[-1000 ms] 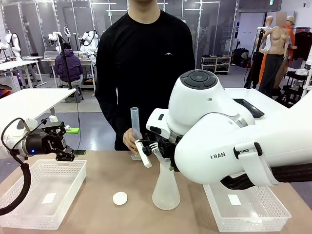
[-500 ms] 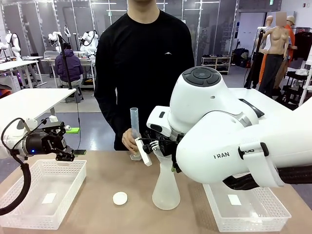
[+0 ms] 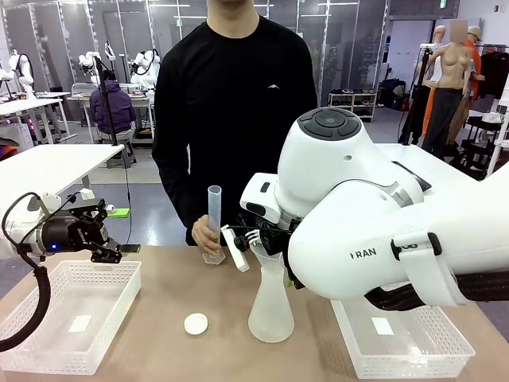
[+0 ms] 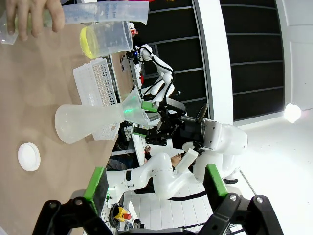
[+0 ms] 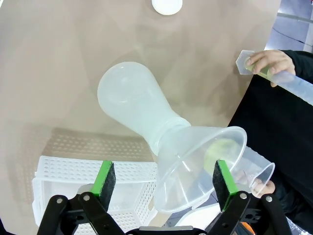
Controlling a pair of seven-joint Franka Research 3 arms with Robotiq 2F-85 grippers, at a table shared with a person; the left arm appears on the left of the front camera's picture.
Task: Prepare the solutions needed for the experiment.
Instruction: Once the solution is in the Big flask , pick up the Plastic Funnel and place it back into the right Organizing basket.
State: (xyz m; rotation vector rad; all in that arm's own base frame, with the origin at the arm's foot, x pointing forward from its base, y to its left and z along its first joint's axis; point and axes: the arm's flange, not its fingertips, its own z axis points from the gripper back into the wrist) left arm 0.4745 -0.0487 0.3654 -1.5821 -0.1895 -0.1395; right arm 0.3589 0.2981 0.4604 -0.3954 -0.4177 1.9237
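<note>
Looking across from the front, one person's hand (image 3: 204, 232) holds one tall clear tube (image 3: 214, 208) upright at the far edge of the table (image 3: 175, 286). One frosted bottle (image 3: 270, 306) stands in the middle with one funnel (image 3: 265, 248) in its neck. One small round white lid (image 3: 196, 323) lies near it. Two white baskets sit on the table, the left basket (image 3: 32, 346) and the right basket (image 3: 421, 362). The left gripper (image 3: 111, 232) hangs over the left basket. The big right arm (image 3: 358, 231) reaches to the funnel. Since a second ago the tube has moved a little to the left, stands straighter, and its top is lower. The right arm has shifted a bit. The bottle, lid and baskets have stayed put.

From the left wrist, the left gripper's two green pads stand wide apart with nothing between them. Across the table, one clear cup (image 4: 110, 38) has a thin layer of yellow-green liquid (image 4: 87, 41) at its bottom, just beside the tube in the hand. The right gripper (image 4: 145, 118) has one pad on each side of the funnel.

From the right wrist, its two pads are spread wide around the funnel. One pad is clearly apart from the rim, so it is let go, not squeezed. The yellow-green liquid shows through the funnel from the cup behind. A little of it also tints the bottom of the tube by the hand.
</note>
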